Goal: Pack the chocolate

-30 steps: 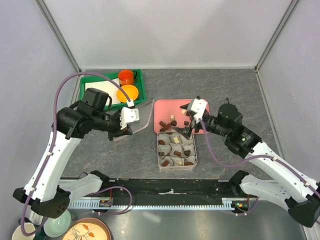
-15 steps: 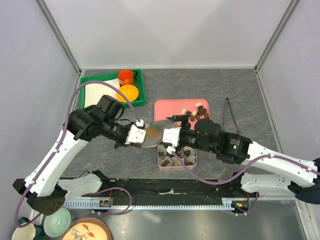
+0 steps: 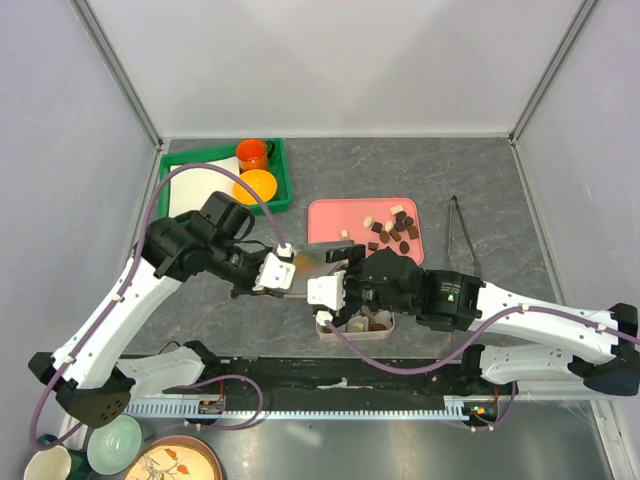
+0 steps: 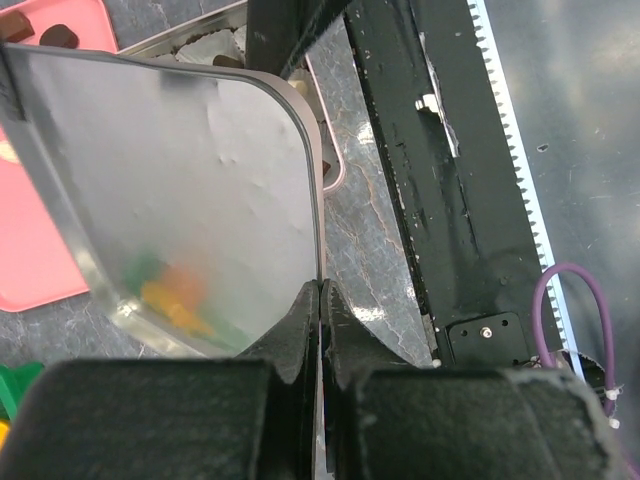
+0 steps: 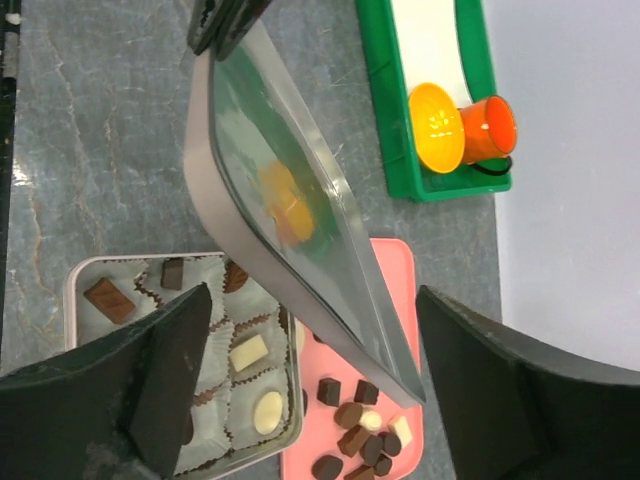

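Here, the left claw [image 4: 320, 300] pinches a tilted metal lid [image 4: 190, 190] near the tin [image 5: 72, 290] of chocolate [image 5: 248, 352], while the right claw [image 5: 320, 365] gapes wide beside it.

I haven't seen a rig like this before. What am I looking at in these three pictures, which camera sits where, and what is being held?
Two white robot arms are bolted at the near edge of a grey table. The wide picture looks down from above and behind them. The other two come from a camera on each wrist.

The left arm has its jaws shut on the edge of a shiny tin lid, holding it tilted above the table. The right arm has its jaws open on either side of that lid, not gripping it.

Below the lid sits a square tin holding some chocolate pieces. More lie on a pink tray. Further off are a green tray with an orange cup and orange bowl, and tongs.
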You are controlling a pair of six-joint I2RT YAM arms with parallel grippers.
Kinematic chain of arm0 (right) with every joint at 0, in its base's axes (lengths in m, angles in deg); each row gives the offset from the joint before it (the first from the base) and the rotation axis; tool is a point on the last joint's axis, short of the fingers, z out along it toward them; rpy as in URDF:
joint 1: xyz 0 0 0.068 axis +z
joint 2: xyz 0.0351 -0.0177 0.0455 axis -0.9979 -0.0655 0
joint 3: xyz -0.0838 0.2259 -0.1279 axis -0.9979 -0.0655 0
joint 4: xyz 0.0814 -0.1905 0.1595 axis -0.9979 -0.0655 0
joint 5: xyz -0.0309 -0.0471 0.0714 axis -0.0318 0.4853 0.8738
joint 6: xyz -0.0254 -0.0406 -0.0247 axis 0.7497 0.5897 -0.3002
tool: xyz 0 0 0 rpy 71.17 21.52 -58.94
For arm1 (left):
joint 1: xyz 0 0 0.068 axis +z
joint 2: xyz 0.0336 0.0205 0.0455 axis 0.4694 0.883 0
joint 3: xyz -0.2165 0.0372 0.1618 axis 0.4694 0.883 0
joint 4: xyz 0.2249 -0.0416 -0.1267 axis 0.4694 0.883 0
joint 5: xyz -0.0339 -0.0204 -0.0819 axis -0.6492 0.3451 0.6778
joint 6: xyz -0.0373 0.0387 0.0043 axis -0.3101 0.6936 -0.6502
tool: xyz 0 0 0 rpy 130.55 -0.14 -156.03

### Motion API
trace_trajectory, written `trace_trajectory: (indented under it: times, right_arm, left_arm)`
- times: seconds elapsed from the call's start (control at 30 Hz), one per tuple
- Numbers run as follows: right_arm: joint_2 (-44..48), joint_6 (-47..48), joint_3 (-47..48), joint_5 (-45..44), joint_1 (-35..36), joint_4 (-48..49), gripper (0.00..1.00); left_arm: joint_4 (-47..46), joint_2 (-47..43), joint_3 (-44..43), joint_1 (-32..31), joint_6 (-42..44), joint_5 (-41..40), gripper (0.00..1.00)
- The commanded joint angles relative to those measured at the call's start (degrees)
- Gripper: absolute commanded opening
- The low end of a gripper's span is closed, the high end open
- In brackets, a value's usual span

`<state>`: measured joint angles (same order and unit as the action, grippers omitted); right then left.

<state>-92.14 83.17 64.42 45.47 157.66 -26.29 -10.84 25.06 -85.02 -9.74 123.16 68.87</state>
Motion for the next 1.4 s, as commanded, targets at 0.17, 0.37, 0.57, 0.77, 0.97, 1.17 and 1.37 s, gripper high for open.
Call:
trace_trajectory:
  times: [0.17,0.37,0.57,0.77,0.97,1.17,1.37]
  right_arm:
    - [-3.2,-5.07,3.72,1.93,0.3,0.84,0.56]
    - [-2.41,-10.34,4.95,4.39,0.3,-2.49,0.0]
    - [-1.71,-14.56,6.96,5.45,0.3,-5.13,0.0]
    - [-3.46,-23.34,13.63,5.71,-1.97,-11.71,0.0]
    - [-4.88,-44.6,18.58,33.81,-24.62,-15.96,0.0]
    - [-7.33,-61.83,10.61,52.43,-35.98,-13.77,0.0]
    - [-0.92,-88.92,-9.98,63.36,-43.64,12.43,0.0]
  left_arm:
    - [10.16,-2.55,-2.76,-0.5,3.08,3.35,0.01]
    - [7.35,-4.84,-4.78,-0.5,2.81,3.0,0.02]
    - [-2.04,-6.07,-4.95,-0.5,-7.01,-4.09,0.22]
    - [-29.1,-8.62,-4.69,-0.41,-28.37,-32.9,0.78]
    - [-34.59,-9.06,-4.61,1.87,-35.85,-49.74,0.98]
    - [-33.0,-11.08,1.97,6.61,-39.46,-46.33,0.99]
    - [-33.17,-13.36,10.58,9.87,-39.46,-42.45,0.99]
